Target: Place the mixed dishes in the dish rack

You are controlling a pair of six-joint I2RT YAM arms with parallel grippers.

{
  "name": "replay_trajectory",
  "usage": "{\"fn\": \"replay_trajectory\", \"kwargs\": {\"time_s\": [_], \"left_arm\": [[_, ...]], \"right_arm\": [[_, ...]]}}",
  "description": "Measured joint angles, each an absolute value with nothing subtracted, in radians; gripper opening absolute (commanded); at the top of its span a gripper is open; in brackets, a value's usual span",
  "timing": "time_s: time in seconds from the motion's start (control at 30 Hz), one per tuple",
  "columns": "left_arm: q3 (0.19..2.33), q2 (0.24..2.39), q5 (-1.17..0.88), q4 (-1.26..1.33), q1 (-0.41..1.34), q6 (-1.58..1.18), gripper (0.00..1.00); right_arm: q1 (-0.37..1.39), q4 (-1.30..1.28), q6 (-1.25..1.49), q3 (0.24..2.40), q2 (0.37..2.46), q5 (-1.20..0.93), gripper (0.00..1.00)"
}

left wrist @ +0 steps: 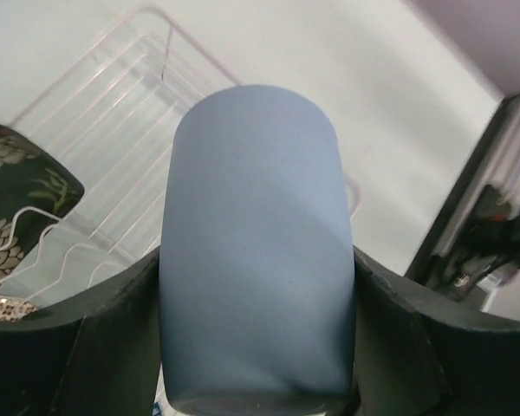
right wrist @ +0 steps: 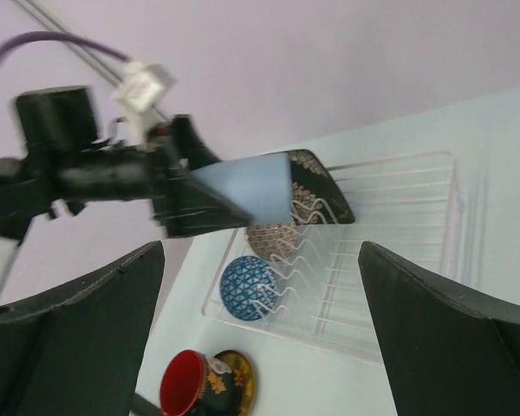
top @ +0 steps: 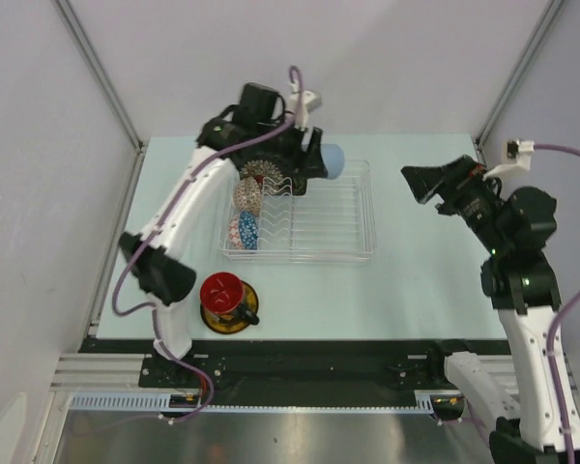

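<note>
My left gripper (top: 314, 159) is shut on a plain light-blue cup (top: 332, 160) and holds it on its side above the back middle of the white wire dish rack (top: 367, 217). The left wrist view shows the cup (left wrist: 256, 243) filling the space between both fingers (left wrist: 113, 347). In the rack's left end stand the black floral plate (top: 261, 172), the beige netted bowl (top: 247, 196) and the small blue bowl (top: 247, 230). A red mug (top: 221, 290) sits on the yellow saucer (top: 244, 314) at the front left. My right gripper (top: 430, 184) is open and empty, raised right of the rack.
The right part of the rack (right wrist: 399, 260) holds no dishes. The left arm's elbow (top: 159, 271) hangs just left of the mug. Grey walls with metal corner posts (top: 97, 68) close in the table at the back and sides.
</note>
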State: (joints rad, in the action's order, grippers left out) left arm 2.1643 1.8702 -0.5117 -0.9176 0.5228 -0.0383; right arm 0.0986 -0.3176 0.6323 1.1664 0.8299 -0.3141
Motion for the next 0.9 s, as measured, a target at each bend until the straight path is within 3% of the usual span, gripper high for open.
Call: {"fn": "replay_trajectory", "kwargs": {"time_s": [0.2, 0.4, 0.9], "left_arm": [[2.487, 2.250, -0.363, -1.056, 0.611, 0.117, 0.00], [2.402, 2.325, -0.181, -1.102, 0.667, 0.251, 0.00], [2.401, 2.459, -0.023, -1.054, 0.704, 0.405, 0.00]], "right_arm": [[0.131, -0.412, 0.569, 1.097, 0.679, -0.172, 1.00], [0.136, -0.521, 0.545, 1.024, 0.641, -0.114, 1.00], [0.137, -0.566, 0.543, 0.962, 0.588, -0.098, 1.00]]}}
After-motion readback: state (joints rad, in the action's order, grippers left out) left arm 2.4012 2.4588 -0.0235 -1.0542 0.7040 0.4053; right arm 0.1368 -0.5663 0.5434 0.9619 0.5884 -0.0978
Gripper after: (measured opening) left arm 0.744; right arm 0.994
